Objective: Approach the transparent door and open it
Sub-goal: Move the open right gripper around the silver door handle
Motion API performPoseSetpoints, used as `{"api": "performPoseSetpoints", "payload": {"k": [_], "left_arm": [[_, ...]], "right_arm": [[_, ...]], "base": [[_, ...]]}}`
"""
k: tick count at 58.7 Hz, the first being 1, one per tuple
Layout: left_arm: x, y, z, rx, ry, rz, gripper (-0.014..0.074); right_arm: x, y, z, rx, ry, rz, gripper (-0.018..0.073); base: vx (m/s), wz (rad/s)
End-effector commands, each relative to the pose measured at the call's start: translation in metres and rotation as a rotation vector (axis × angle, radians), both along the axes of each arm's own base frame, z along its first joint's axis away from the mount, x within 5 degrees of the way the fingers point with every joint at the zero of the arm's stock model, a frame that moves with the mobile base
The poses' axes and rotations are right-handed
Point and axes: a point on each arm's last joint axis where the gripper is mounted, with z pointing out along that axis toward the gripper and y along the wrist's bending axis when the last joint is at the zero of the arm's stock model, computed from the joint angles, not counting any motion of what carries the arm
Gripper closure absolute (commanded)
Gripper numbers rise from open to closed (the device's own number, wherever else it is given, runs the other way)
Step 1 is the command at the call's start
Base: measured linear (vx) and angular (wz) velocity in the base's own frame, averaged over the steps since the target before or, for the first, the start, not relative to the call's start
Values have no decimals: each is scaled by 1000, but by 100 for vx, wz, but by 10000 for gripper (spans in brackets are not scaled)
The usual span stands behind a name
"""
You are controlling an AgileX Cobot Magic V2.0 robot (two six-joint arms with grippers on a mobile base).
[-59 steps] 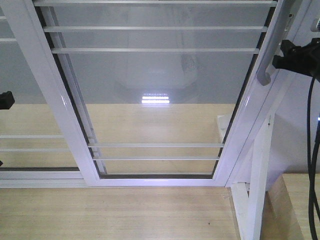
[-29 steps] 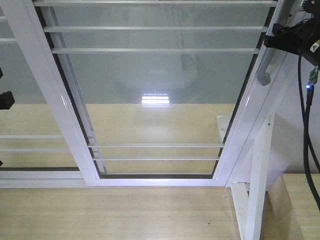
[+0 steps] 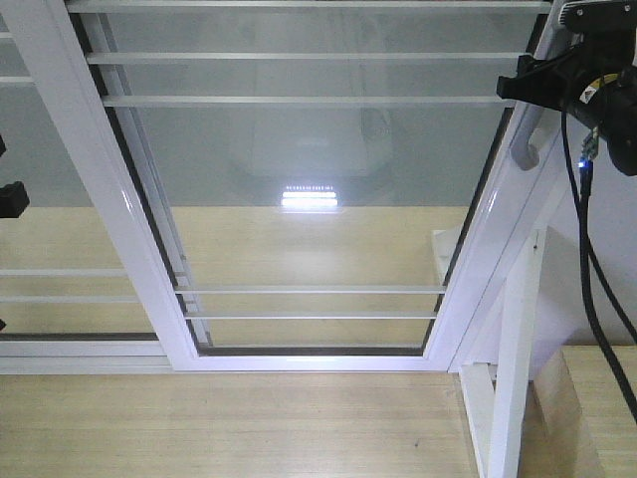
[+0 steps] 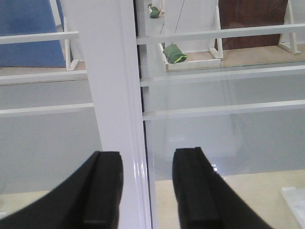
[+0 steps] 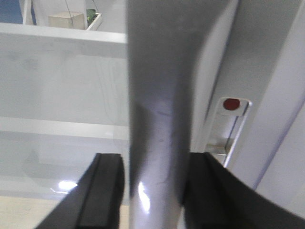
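Observation:
The transparent door (image 3: 309,149) fills the front view: clear glass in a white frame with thin white bars. Its curved grey-white handle (image 3: 528,149) runs down the right stile. My right gripper (image 3: 525,88) is up at that handle. In the right wrist view the handle (image 5: 159,95) stands between the fingers of the right gripper (image 5: 157,155), close to the right finger, with a thin gap at the left one. My left gripper (image 4: 147,152) is open and holds nothing, facing the door's white left stile (image 4: 114,95).
A second white-framed glass panel (image 3: 50,239) sits behind on the left. A white post and brace (image 3: 513,378) stand at the right, with a wooden surface (image 3: 597,398) beside them. Pale wood floor (image 3: 229,428) lies below. Green objects (image 4: 174,52) lie beyond the glass.
My right gripper has moved left and up along the right stile, from beside the handle's lower end to astride the handle. The left arm and the door have barely moved.

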Motion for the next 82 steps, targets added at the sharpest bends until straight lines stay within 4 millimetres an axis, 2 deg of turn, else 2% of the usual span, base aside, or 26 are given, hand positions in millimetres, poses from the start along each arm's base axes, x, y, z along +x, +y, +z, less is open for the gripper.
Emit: {"api": "performPoseSetpoints", "payload": {"k": [1,14,26,48,58,82], "left_arm": [[1,-1,21,-8,-126,-6,195],[1,-1,18,-7,-97,-6,195],[1,-1,17,-6,-89,-5,195],[1,-1,17,-6,-90,-5,199],[1,-1,17,-6,-90,-5,199],[1,-1,17,-6,-90,-5,199]], "right_arm": [[-1,1,40,-5,-161,12,335],[-2,20,41,3,-164,57,575],[-4,48,42,10,-176,126,569],[-7,78,47,72,-239,177,568],[-6,96,40,83,-226,214,565],[10,150,50,99,-253,319,565]], "base": [[0,0],[0,0],[0,0],[0,0],[0,0],[0,0]]}}
